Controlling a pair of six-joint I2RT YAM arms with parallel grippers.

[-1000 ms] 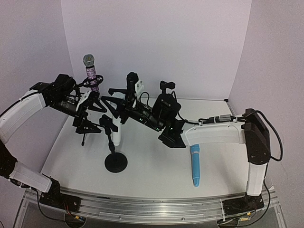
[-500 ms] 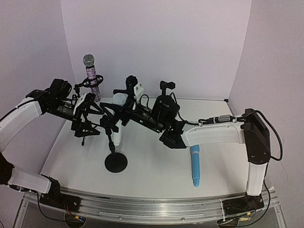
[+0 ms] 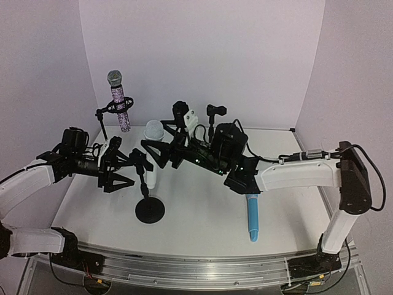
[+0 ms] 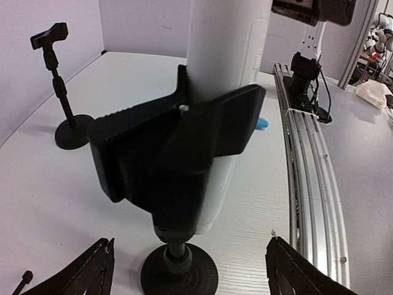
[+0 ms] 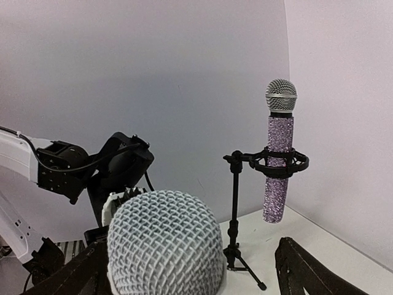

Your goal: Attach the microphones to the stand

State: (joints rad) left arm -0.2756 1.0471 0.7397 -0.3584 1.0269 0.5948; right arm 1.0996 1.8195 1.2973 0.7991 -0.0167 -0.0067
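The white microphone [image 3: 151, 175] stands upright in the black clip [image 4: 178, 147] of the round-based stand [image 3: 149, 211]. Its mesh head [image 5: 164, 243] fills the space between the spread fingers of my right gripper [image 3: 164, 144], which is open and not gripping it. My left gripper [image 3: 129, 172] is open just left of the clip, its fingers [image 4: 86, 273] wide either side of the stand's pole. At the back left, the purple-glitter microphone [image 3: 120, 104] sits upright in a ring mount on a tripod stand [image 5: 236, 215]. The light blue microphone [image 3: 252, 215] lies flat on the table.
A third stand with an empty black clip [image 3: 215, 112] is at the back behind my right arm, also seen as a stand [image 4: 58, 92] in the left wrist view. The metal rail [image 3: 196, 270] runs along the near table edge. Walls close in at the back and sides.
My right gripper opened, let go of the white microphone and drew back a little to the right. My left arm moved down a little beside the clip. The microphone stays in the clip.
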